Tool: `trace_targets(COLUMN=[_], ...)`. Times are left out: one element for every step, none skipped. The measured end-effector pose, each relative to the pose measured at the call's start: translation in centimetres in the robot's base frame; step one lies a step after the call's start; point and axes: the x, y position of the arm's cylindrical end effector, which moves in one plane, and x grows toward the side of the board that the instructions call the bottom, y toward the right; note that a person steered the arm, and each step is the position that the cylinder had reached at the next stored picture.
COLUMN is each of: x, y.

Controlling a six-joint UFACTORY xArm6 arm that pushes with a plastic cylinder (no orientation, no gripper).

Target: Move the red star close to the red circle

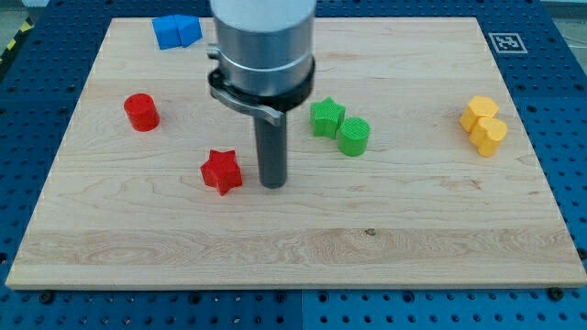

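The red star [221, 171] lies on the wooden board [293, 247], left of centre. The red circle [141, 112] stands further toward the view's upper left, well apart from the star. My tip [273, 184] rests on the board just to the view's right of the red star, with a small gap between them. The rod rises from there into the grey arm body at the view's top.
A blue block pair [177, 30] sits at the top left. A green star [326, 117] and a green cylinder [353, 136] touch, right of my rod. Two yellow blocks [483, 125] sit at the right. The board's edges border a blue perforated table.
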Motion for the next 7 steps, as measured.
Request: trace_targets(x=[-2.1, -2.7, -2.2, 1.4, 4.0, 2.9, -0.2], y=[-3.5, -5.6, -3.6, -0.8, -1.5, -5.5, -9.1])
